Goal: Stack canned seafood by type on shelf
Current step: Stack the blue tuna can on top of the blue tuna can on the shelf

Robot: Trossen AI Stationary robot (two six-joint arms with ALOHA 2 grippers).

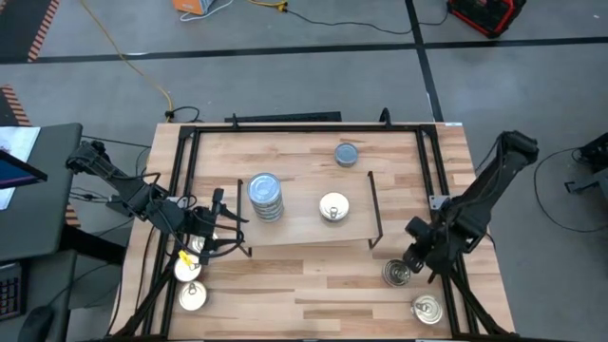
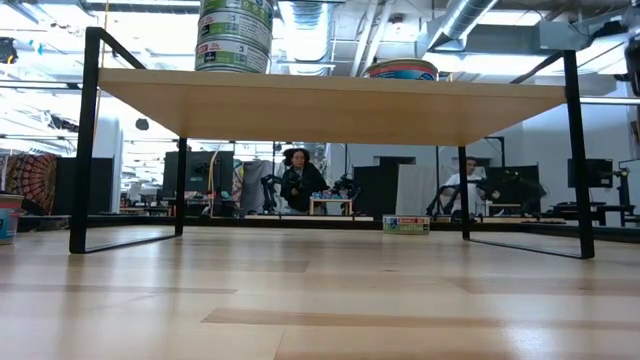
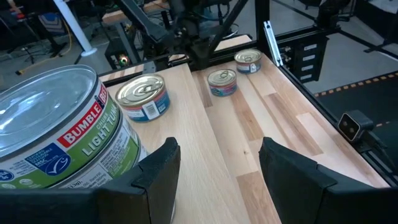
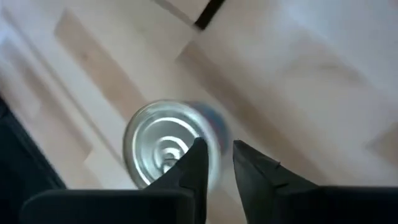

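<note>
The shelf [image 1: 304, 233] stands mid-table. On it are a stack of blue-grey tins [image 1: 266, 197] and a single silver-gold tin [image 1: 333, 206], also seen from below as the stack [image 2: 235, 35] and the tin [image 2: 400, 70]. My left gripper [image 3: 217, 174] is open at the shelf's left end, level with the top of the stack [image 3: 56, 130] and beside it. My right gripper [image 4: 217, 155] is partly open, pointing steeply down over a silver tin [image 4: 165, 152] that rests flat on the table right of the shelf [image 1: 397, 274]. My right gripper's fingertips [image 4: 198, 152] stand over the tin's rim [image 4: 214, 134], coming from above. The view is blurred, and I cannot tell whether they touch the tin. The tin lies flat on the table.
Loose tins lie on the table: three at the near left [image 1: 190, 269] [image 1: 193, 296], one at the near right [image 1: 427, 309], and a blue-grey one beyond the shelf [image 1: 347, 154]. A black frame [image 1: 180, 142] rims the tabletop. People sit in the room behind [image 2: 300, 185].
</note>
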